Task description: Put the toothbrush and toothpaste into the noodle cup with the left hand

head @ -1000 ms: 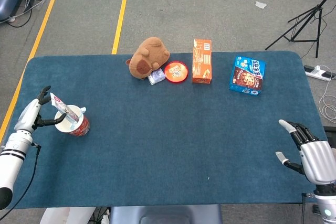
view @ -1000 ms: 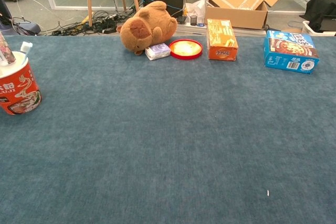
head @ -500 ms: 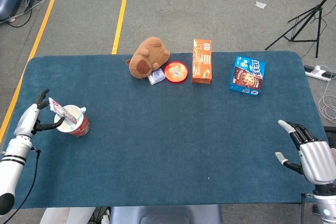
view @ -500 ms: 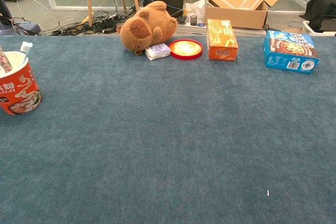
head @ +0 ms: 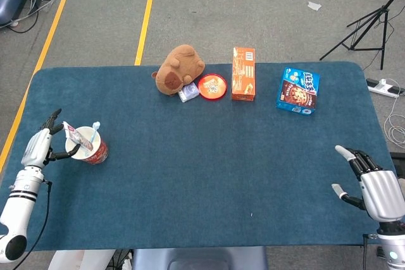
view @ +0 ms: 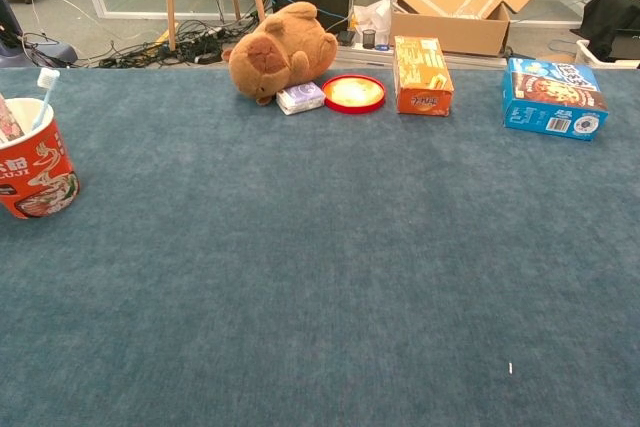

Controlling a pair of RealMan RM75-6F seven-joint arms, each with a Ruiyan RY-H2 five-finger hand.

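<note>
The red noodle cup (head: 92,148) (view: 32,168) stands upright near the table's left edge. Out of its mouth stick the toothbrush (head: 93,132) (view: 42,92), head up, and the toothpaste tube (head: 76,136) (view: 8,119), leaning left. My left hand (head: 39,146) hovers just left of the cup with fingers spread, the tube still between them and the thumb. My right hand (head: 373,184) hovers open at the table's near right corner. Neither hand shows in the chest view.
Along the far side of the blue table (head: 209,175) lie a brown plush toy (head: 178,68), a small white packet (head: 188,93), a red round lid (head: 212,86), an orange box (head: 243,73) and a blue cookie box (head: 298,90).
My left hand has moved a little lower, still at the toothpaste. The tube has sunk deeper into the cup, and the toothbrush now stands more upright.
</note>
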